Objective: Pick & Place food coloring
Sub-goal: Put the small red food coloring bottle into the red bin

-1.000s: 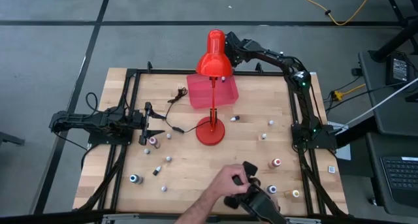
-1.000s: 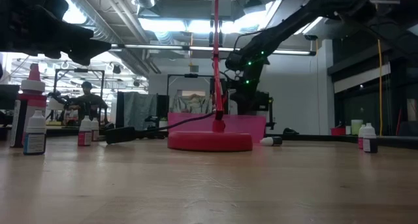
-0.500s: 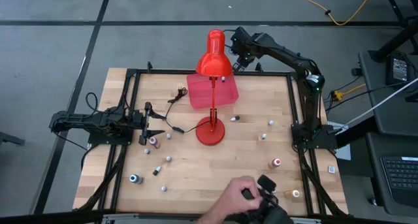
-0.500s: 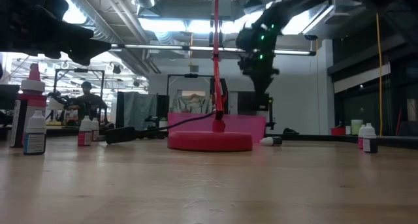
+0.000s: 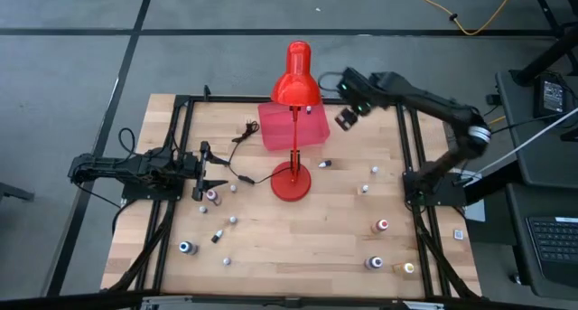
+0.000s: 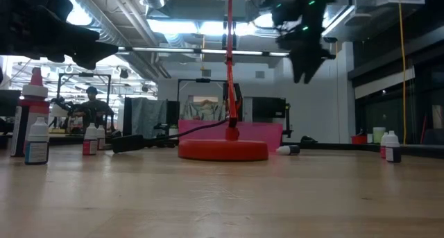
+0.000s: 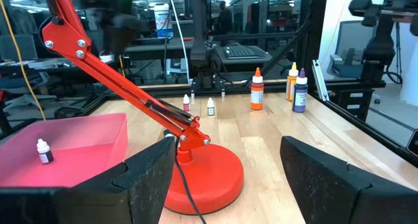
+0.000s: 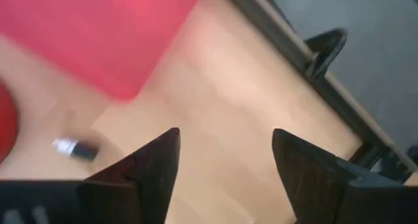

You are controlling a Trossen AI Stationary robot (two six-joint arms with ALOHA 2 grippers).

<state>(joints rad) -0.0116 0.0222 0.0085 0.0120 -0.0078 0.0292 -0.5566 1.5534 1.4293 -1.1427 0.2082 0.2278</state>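
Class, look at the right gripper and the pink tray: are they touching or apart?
Apart. The high view shows the right gripper off the pink tray's edge; the low view shows it hanging high above the table, open and empty.

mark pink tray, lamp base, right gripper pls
pink tray (image 5: 275, 129), high view, bare floor by its left wall
lamp base (image 5: 291, 182), high view, red disc
right gripper (image 5: 346, 117), high view, between fingertips

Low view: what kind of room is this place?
Probably a robotics lab or workshop: bare ceiling pipes overhead, a framed wooden table with a robot arm mounted on it, and workbenches with more equipment behind.
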